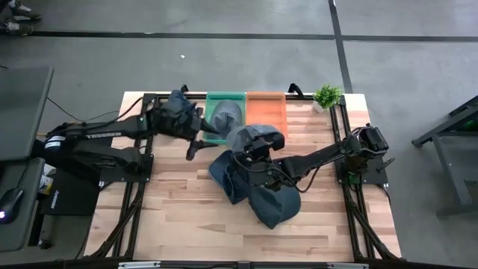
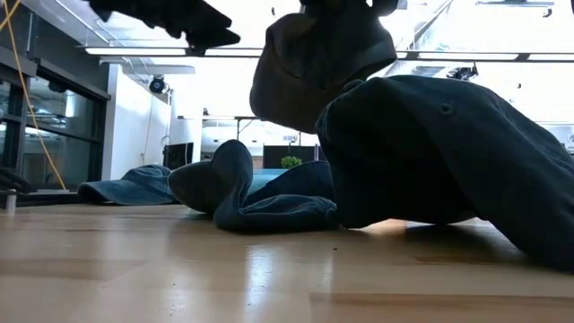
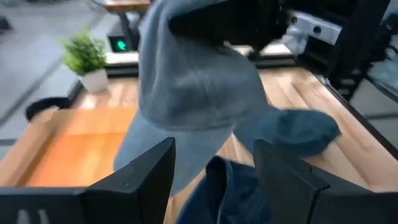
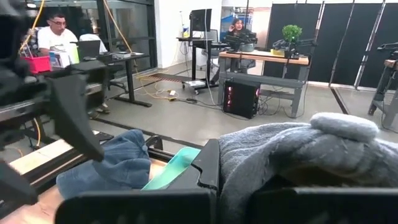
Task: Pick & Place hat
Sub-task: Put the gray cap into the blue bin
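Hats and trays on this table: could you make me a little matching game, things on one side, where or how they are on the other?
Things:
1. Grey hat
2. Left claw
3. Potted plant
4. Green tray

Places or states:
A. At the table's far right corner
B. Open, holding nothing
C. Next to the orange tray, with a hat in it
D. Lifted off the table in the shut right claw

Pairs: 1-D, 2-B, 3-A, 4-C

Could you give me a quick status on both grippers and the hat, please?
Right gripper shut on a lifted grey hat, near the orange bin. Left gripper open, empty, by the green bin. Dark hats piled on the table.
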`<state>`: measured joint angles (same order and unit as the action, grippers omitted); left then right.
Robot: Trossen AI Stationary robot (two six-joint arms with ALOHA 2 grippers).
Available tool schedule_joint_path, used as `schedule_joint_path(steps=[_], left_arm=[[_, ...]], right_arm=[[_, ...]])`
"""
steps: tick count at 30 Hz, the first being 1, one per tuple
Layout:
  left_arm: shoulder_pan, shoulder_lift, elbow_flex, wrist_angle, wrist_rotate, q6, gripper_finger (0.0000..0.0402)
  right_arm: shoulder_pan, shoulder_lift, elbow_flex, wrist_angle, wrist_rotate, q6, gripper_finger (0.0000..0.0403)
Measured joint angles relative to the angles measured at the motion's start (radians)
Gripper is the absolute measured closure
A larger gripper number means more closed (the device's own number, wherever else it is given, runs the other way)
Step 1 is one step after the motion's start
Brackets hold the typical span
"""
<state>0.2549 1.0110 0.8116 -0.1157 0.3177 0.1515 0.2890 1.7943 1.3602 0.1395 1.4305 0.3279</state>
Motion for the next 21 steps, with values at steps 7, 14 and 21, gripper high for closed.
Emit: schedule_joint_path(steps=[7, 14, 21], left_arm=[[0.16, 0.058, 0.095, -0.095, 0.201, 0.084, 0.0188], [0.225, 0.068, 0.112, -0.1, 0.227, 0.163, 0.0188], [0.223, 0.087, 0.112, -0.104, 0.229, 0.076, 0.0188]], right_arm=[[0.006, 0.0, 0.0, 0.0, -0.043, -0.041, 0.0403], [0.008, 0.0, 0.0, 0.0, -0.08, -0.041, 0.0403], [0.008, 0.0, 0.0, 0.0, -0.08, -0.056, 0.0403]])
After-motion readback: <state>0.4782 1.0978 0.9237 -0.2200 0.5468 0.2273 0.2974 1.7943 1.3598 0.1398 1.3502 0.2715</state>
